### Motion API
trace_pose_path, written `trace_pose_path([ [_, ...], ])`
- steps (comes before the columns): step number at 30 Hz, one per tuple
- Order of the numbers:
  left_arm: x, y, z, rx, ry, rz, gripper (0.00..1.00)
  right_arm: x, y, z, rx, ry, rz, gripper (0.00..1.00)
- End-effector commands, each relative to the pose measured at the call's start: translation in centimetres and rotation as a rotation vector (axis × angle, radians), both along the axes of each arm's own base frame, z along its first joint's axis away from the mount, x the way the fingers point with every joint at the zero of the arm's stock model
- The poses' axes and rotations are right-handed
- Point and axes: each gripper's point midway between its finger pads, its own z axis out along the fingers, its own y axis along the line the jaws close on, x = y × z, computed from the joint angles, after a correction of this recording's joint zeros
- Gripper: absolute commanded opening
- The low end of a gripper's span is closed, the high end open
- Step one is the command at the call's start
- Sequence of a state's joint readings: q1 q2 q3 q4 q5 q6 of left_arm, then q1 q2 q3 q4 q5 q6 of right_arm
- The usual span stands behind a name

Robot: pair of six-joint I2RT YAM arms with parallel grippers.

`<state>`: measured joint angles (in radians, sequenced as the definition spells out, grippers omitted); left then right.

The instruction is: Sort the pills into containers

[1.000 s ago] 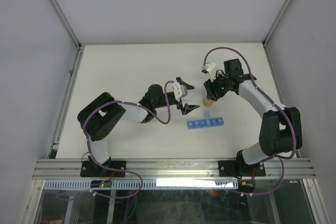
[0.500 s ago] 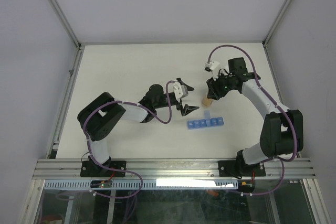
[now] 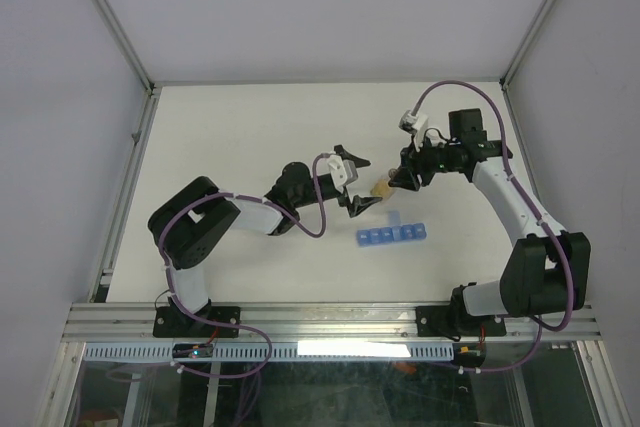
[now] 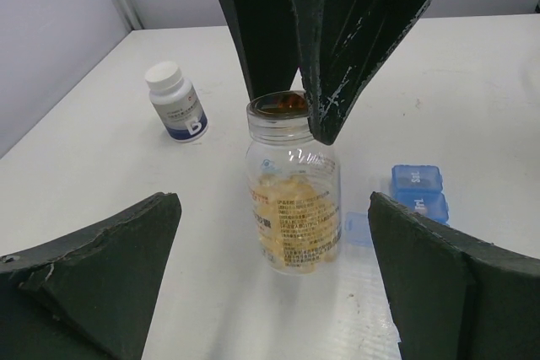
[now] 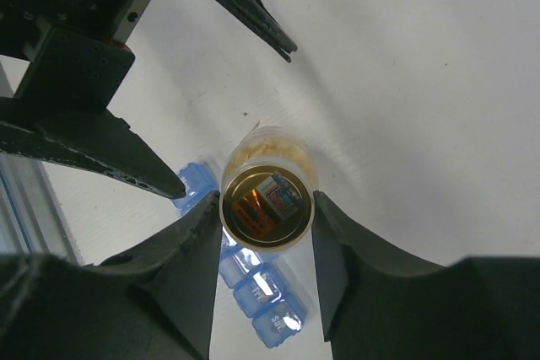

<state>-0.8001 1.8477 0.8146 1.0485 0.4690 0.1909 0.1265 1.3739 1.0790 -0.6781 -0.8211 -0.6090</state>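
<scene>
Since a second ago the right gripper point(image 3: 397, 177) has swung its wrist outward and drawn the clear bottle point(image 4: 293, 200) slightly toward the left gripper point(image 3: 358, 179). The right jaws pinch the bottle's neck. The left jaws stand spread wide either side of it, touching nothing. The pills point(image 4: 285, 240) sit inside the bottle (the blue organizer point(image 3: 392, 235) lies just beside it on the counter point(image 3: 250, 127)), so sorting appears not yet begun.

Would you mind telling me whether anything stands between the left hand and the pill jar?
Nothing visible does: the jar is in plain view straight ahead of the open left hand. Only the right hand touches it, clamping its neck from above.
</scene>
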Motion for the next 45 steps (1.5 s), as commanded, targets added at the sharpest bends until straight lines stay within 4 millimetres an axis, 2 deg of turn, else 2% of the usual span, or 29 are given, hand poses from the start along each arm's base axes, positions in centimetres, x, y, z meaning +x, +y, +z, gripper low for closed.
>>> trace_pose_path([
  [1,-0.2,-1.0,2.4,-0.049,-0.059,0.005,0.99,0.2,1.3,3.4,0.093,-0.077,0.054,0.00],
  [9,0.1,-2.3,1.0,0.004,-0.019,0.005,0.96,-0.6,2.1,4.3,0.154,-0.091,0.097,0.00],
  [20,0.2,-3.2,0.1,0.050,0.025,-0.021,0.70,-1.2,2.3,4.7,0.173,-0.111,0.126,0.00],
  [21,0.0,-3.2,0.0,0.053,0.025,-0.029,0.65,-1.3,2.3,4.6,0.169,-0.114,0.132,0.00],
  [24,-0.4,-3.3,-0.1,0.061,0.019,-0.054,0.28,-1.5,2.2,4.3,0.156,-0.130,0.153,0.00],
  [26,-0.7,-3.2,0.0,0.067,0.008,-0.076,0.09,-2.0,2.2,3.9,0.145,-0.143,0.188,0.00],
  [28,-1.6,-3.2,-0.2,0.091,-0.001,-0.128,0.00,-2.9,2.1,3.2,0.124,-0.159,0.238,0.00],
  [31,-3.0,-3.2,-0.7,0.126,-0.024,-0.209,0.00,-4.3,1.4,1.8,0.062,-0.285,0.338,0.00],
  [34,-4.0,-3.4,-1.5,0.160,-0.012,-0.282,0.00,-5.7,0.4,0.5,-0.047,-0.501,0.489,0.00],
  [37,-4.7,-3.6,-1.9,0.185,0.010,-0.340,0.00,-6.0,-0.4,-0.1,-0.114,-0.586,0.526,0.00],
  [42,-5.3,-3.7,-2.1,0.189,0.024,-0.377,0.00,-6.1,-0.7,-0.1,-0.107,-0.555,0.528,0.20],
  [45,-5.1,-3.7,-1.9,0.187,0.029,-0.362,0.00,-6.0,-0.6,0.6,-0.064,-0.506,0.472,0.40],
])
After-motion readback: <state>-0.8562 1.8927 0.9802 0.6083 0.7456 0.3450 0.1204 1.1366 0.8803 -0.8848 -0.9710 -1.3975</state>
